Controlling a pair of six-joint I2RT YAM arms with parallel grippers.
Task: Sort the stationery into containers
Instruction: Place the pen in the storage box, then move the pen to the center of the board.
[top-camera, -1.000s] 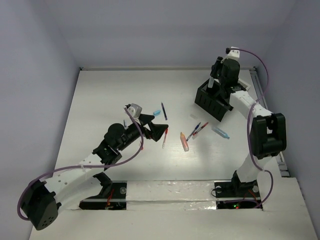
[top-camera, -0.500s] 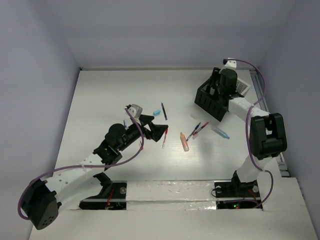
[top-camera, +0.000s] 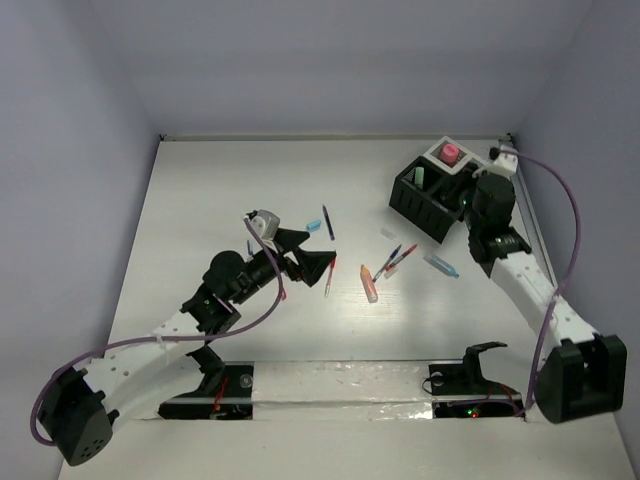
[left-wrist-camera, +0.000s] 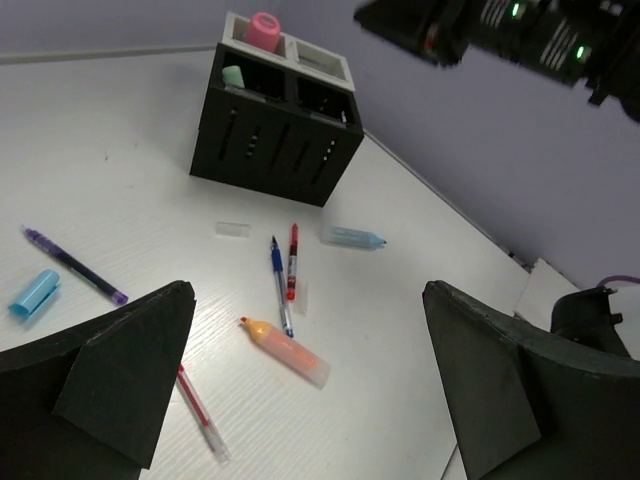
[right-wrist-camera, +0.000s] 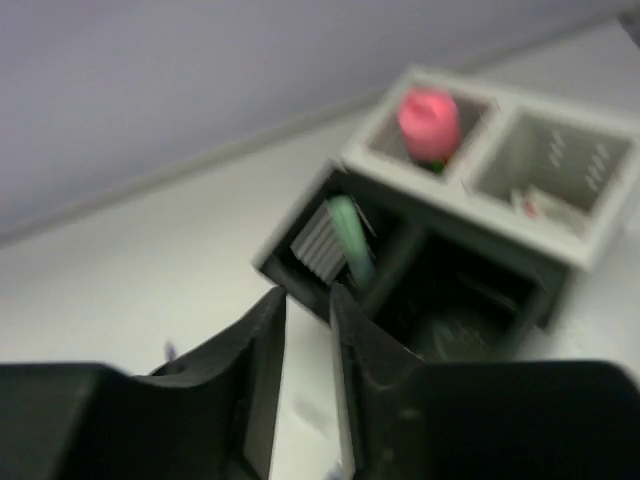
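The black organizer (top-camera: 425, 203) with its white section (top-camera: 470, 170) stands at the far right. A pink-capped bottle (top-camera: 450, 153) sits in the white part and a green marker (top-camera: 420, 177) in a black compartment; both show in the right wrist view, bottle (right-wrist-camera: 430, 122) and marker (right-wrist-camera: 350, 235). My right gripper (top-camera: 478, 205) hovers just right of the box, empty, its fingers a narrow gap apart (right-wrist-camera: 308, 310). My left gripper (top-camera: 316, 256) is wide open and empty (left-wrist-camera: 307, 300) above an orange marker (left-wrist-camera: 288, 352) and a red pen (left-wrist-camera: 202, 412).
Loose on the table: a blue pen (left-wrist-camera: 279, 285) and red pen (left-wrist-camera: 292, 262) side by side, a teal marker (left-wrist-camera: 352, 236), a purple pen (left-wrist-camera: 75, 266) and a light blue cap (left-wrist-camera: 35, 293). Walls close the table at back and sides.
My right gripper has pulled back from over the organizer to its right side. The green marker and pink-capped bottle now show in the box. The left arm has barely moved.
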